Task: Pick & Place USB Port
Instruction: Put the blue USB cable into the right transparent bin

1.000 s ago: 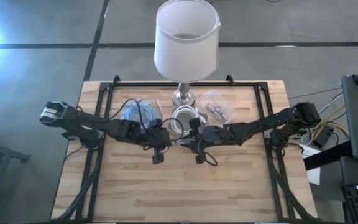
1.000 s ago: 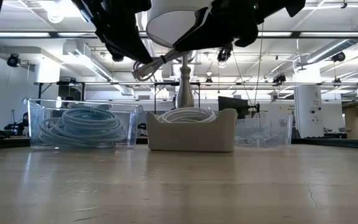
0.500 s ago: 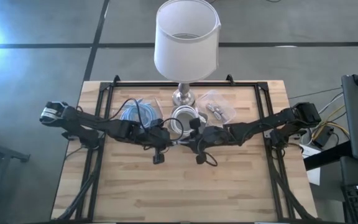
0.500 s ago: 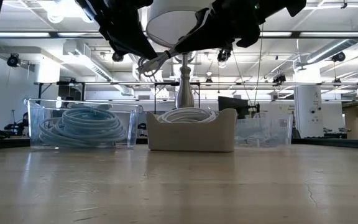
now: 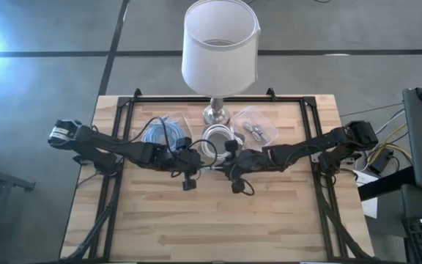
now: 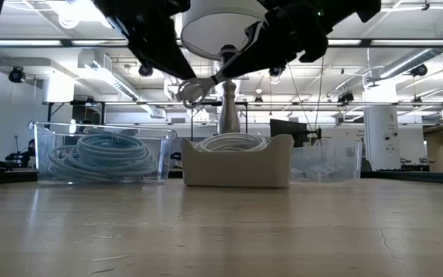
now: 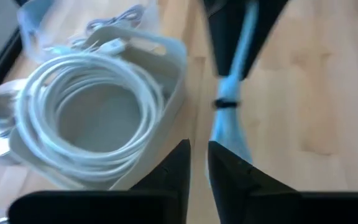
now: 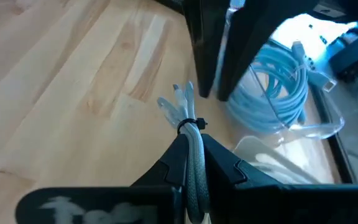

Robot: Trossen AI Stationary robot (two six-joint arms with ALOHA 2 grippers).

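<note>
A light-blue cable bundle [image 8: 192,134] with a black tie [image 8: 191,123] hangs in the air over the table's middle, just near of the white tray [image 5: 216,139]. My right gripper [image 8: 190,146] is shut on it. My left gripper [image 7: 197,149] faces it from the table's left. Its fingers stand a narrow gap apart with nothing between them. The bundle's free ends [image 7: 232,140] lie next to one of its fingertips, and I cannot tell whether they touch. In the low view the bundle [image 6: 197,87] sticks out of the right gripper toward the left one. My right gripper pinches the cable bundle between its two fingers just behind the black tie [image 8: 194,149]. The fingers come slanting downward from the table's right and lie along the bundle. The bundle is lifted clear of the table, and its tied ends [image 8: 179,99] stick out toward the left gripper.
The white tray holds a white cable coil [image 7: 86,106]. A clear bin of light-blue cables [image 5: 160,133] stands to its left, and a clear container with small connectors [image 5: 255,128] to its right. A lamp [image 5: 220,44] stands behind them. Bare wood lies toward the near edge [image 5: 211,220].
The cable bundle and both grippers have shifted a little toward the table's right, staying high above the tabletop.
</note>
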